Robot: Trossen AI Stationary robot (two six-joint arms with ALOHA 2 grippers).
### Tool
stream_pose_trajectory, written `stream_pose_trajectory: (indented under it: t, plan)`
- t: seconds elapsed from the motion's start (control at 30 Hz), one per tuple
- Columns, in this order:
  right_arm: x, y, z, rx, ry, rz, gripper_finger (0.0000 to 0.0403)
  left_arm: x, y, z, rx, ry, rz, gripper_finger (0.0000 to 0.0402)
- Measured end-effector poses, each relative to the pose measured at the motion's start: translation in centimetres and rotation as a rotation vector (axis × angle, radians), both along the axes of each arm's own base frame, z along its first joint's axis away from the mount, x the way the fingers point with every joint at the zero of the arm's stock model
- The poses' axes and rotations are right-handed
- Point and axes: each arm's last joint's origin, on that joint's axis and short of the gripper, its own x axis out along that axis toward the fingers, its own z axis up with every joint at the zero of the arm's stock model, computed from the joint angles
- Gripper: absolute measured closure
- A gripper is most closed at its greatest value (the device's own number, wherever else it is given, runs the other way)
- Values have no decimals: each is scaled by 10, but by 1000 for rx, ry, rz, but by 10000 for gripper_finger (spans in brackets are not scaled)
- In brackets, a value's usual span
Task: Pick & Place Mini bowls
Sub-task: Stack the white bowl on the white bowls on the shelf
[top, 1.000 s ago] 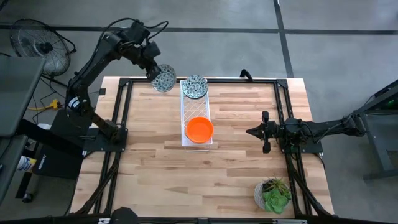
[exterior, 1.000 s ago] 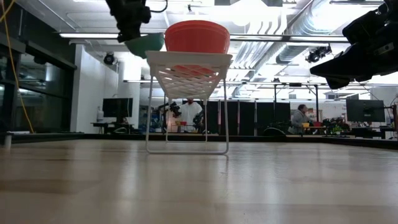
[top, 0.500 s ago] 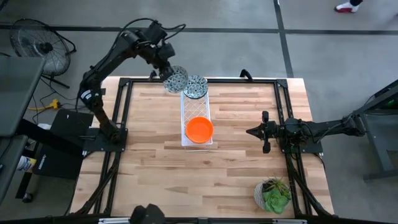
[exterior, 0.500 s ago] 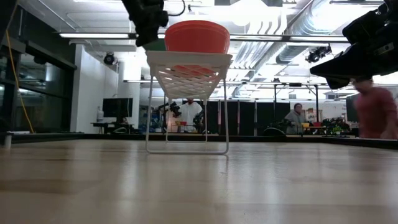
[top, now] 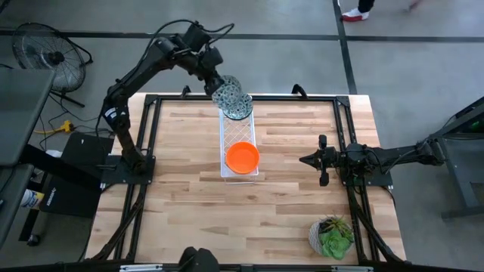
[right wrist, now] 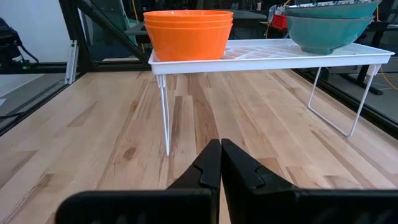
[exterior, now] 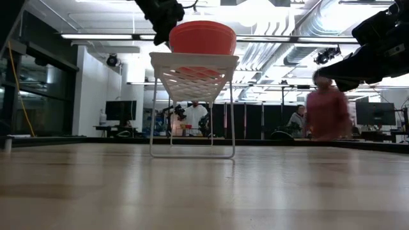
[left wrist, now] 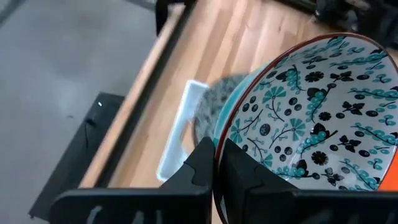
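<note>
1. Orange-red: a stack of plain bowls (top: pixel 243 156) is seen on the white lattice tray (top: pixel 234 133), at the tray's end nearer the table (top: pixel 189 189) centre. In the right wrist view the stack (right wrist: pixel 188 33) reads as three nested bowls.
2. Patterned bowls (top: pixel 239 108) are seen at the tray's other end, by the table's far edge; teal outside in the right wrist view (right wrist: pixel 325 26), approx. two stacked.
3. Left gripper (top: pixel 217 85) is clamped on the rim of one more patterned bowl (top: pixel 227 94), held tilted just above and overlapping the patterned stack at the far edge. In the left wrist view the fingers (left wrist: pixel 205 163) are seen pinching the rim, w/ the bowl's inside (left wrist: pixel 311 118) facing the camera. Whether it touches the stack below cannot be told.
4. Right gripper (top: pixel 304 159) is closed, nothing held, hovering over the table's right part, pointed at the tray; tips pressed together in its wrist view (right wrist: pixel 220 149).
5. Tray stands on thin white legs (exterior: pixel 192 107) above the wood.
6. A potted plant (top: pixel 331 236) is set near the table's near right corner.
7. In the low view, people (exterior: pixel 326 112) are seen in the room behind.
</note>
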Motion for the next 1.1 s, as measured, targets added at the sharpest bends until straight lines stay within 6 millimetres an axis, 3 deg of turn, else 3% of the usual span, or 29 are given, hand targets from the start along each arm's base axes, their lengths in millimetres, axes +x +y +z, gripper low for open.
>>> stream_pose_trajectory:
  t: [0.5,1.1]
  plan:
    - [0,0,0,0,0,0,402,30,19,-34,-51,36,-24,398]
    - [0,0,0,0,0,0,402,39,12,-39,-61,52,-51,398]
